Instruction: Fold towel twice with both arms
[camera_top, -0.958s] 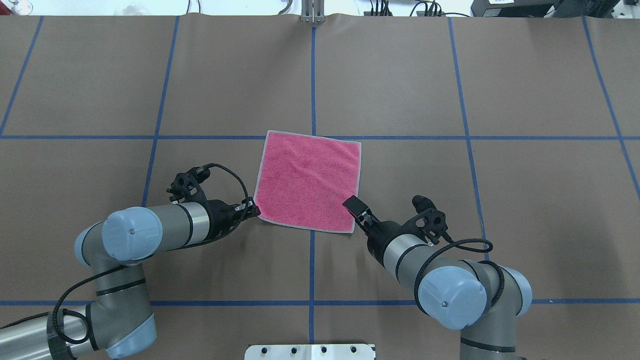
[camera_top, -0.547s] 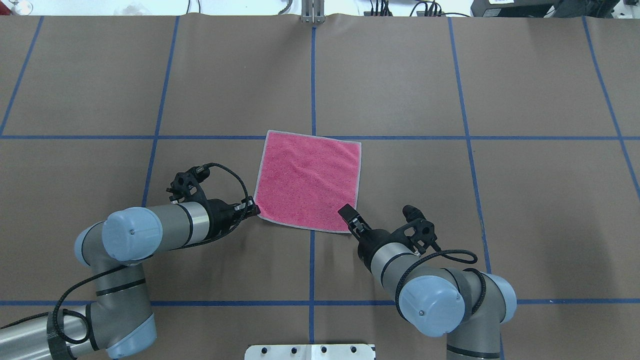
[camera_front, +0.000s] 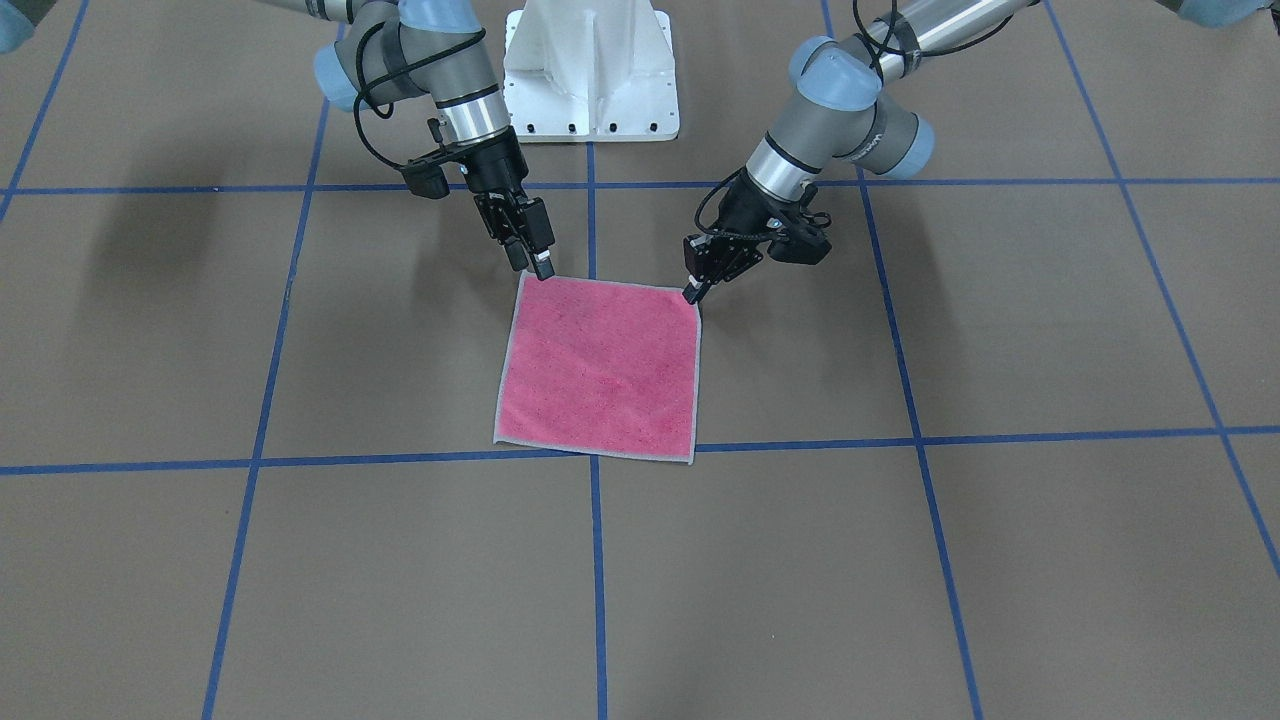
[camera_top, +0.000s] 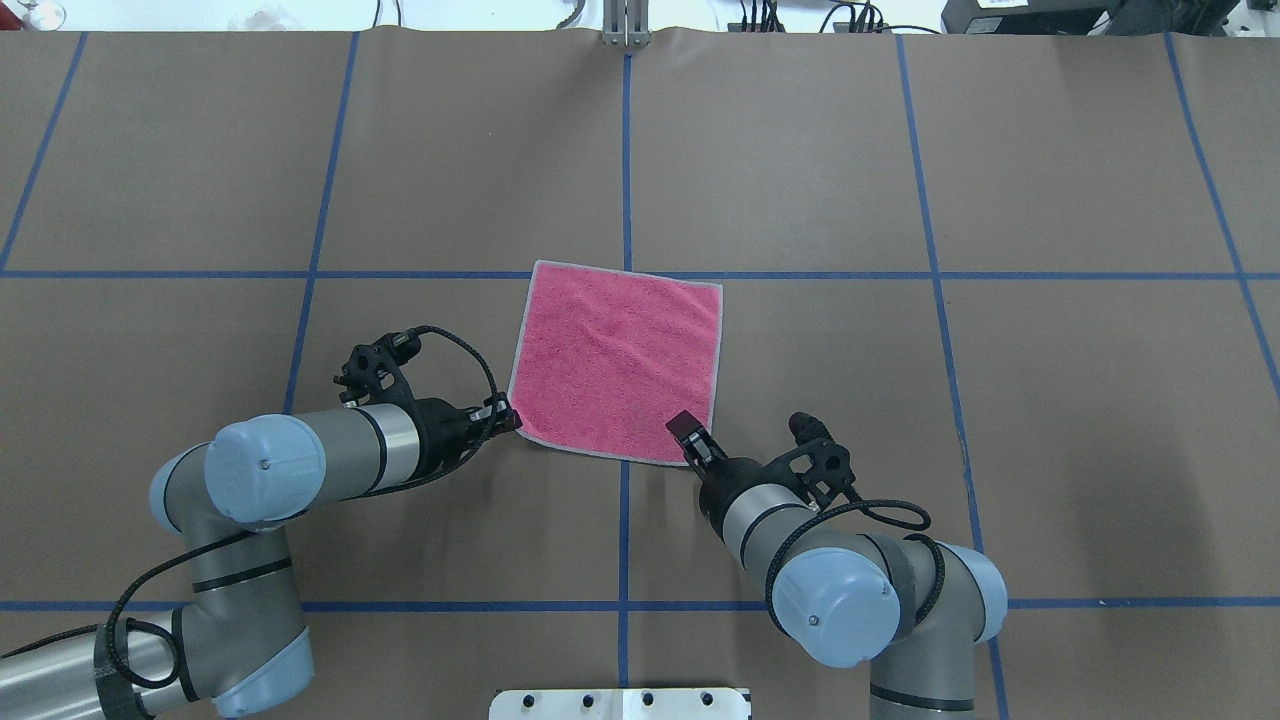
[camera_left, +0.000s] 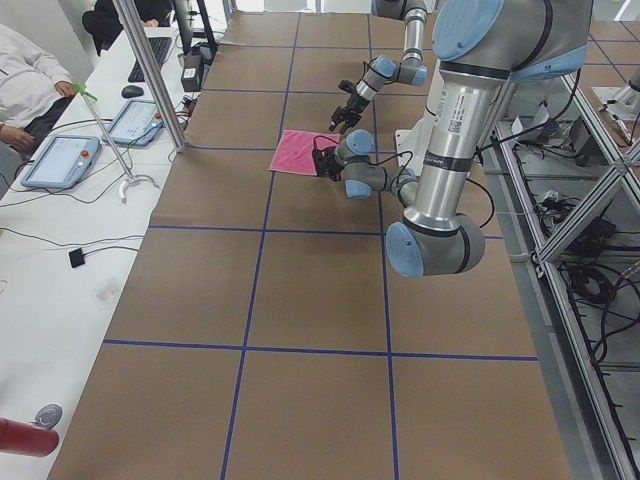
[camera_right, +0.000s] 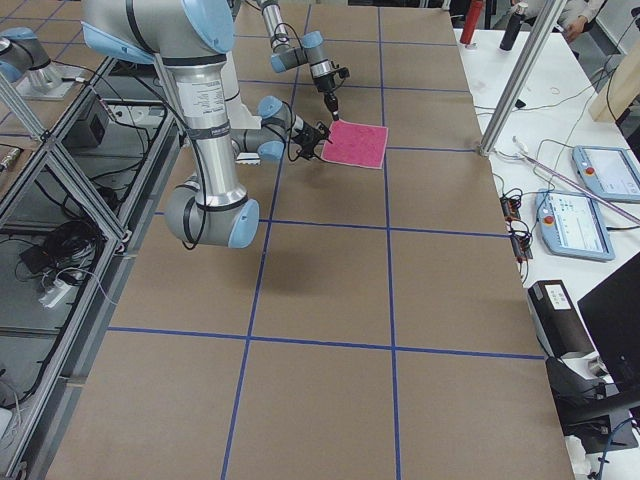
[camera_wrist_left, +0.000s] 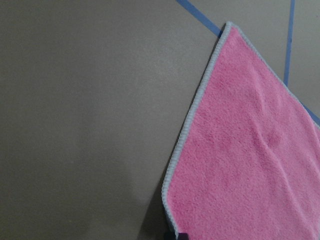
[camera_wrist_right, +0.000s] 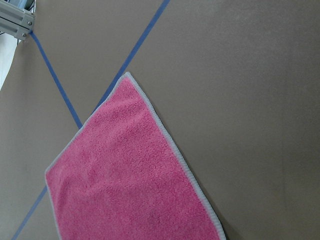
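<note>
Towel (camera_top: 620, 365) flat on worktop (camera_top: 1000, 150). Left gripper (camera_top: 508, 420) at its near-left corner, opening unclear; right gripper (camera_top: 690, 438) parted, empty, at near-right corner.

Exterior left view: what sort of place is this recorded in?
Most likely a robotics lab workcell: the table is covered in brown paper with a blue tape grid, and a white desk alongside holds touchscreen pendants, with a person at it.
</note>
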